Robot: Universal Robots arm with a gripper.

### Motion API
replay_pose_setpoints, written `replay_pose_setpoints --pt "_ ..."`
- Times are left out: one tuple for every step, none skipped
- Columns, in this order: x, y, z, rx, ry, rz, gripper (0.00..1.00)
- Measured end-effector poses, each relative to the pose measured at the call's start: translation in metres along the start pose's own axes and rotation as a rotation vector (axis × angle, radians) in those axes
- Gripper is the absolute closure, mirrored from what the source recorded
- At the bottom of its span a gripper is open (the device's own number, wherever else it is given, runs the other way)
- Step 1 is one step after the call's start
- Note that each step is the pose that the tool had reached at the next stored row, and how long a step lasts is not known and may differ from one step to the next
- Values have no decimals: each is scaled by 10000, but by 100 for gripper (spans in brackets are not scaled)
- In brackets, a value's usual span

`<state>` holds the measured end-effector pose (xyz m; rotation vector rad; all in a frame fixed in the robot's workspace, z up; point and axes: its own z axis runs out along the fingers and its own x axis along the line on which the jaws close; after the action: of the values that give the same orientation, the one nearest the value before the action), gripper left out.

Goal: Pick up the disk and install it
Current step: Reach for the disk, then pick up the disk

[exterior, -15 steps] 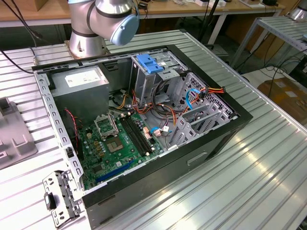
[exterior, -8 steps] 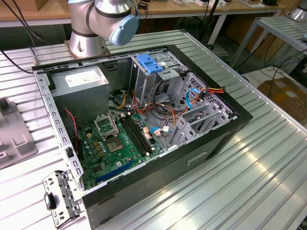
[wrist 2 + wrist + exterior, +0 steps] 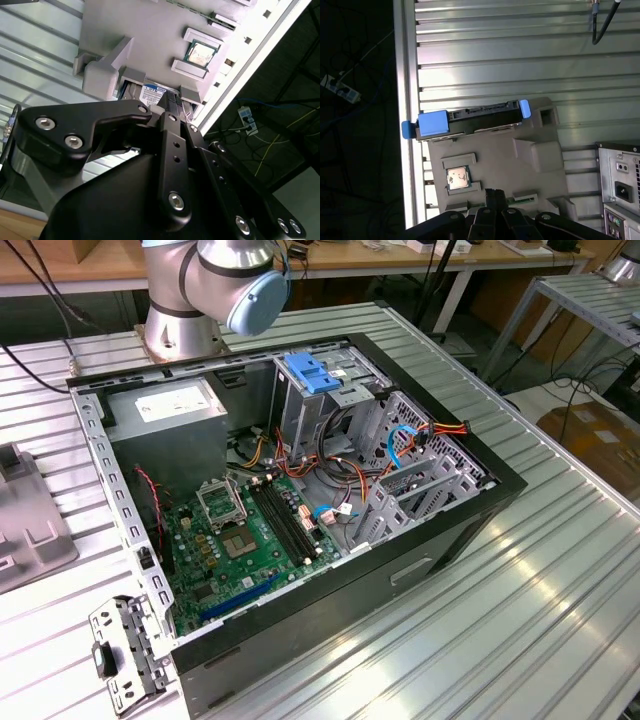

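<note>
The disk (image 3: 470, 119) stands on edge in a slot of a grey moulded holder (image 3: 520, 165) on the ribbed metal table. Its blue side rails (image 3: 432, 124) stick out at both ends. In the second wrist view, part of the disk's white-and-blue label (image 3: 152, 92) peeks out of the same holder (image 3: 140, 35). My gripper (image 3: 165, 112) is a black linkage hovering close over the holder, a short way from the disk. Its dark tip (image 3: 492, 195) also reaches over the holder's edge in the first wrist view. Nothing is visibly held.
A processor chip (image 3: 457, 177) sits in a recess of the holder. The open computer case (image 3: 300, 500) lies on the table with a blue latch (image 3: 312, 373) atop its drive cage and a grey power-supply box (image 3: 170, 415). The table edge (image 3: 407, 100) runs beside the holder.
</note>
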<state>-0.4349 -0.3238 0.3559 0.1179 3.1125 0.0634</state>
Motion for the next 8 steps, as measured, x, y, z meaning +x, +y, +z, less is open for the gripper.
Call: replay_pose_setpoints --pt "0 0 0 0 0 0 89" --pt "0 0 0 0 0 0 89" --pt "0 0 0 0 0 0 89" --pt "0 0 0 0 0 0 89" --pt "0 0 0 0 0 0 89" --pt "0 0 1 0 0 0 89" --pt "0 0 1 0 1 -5 89" --pt "0 0 1 0 0 -15 89"
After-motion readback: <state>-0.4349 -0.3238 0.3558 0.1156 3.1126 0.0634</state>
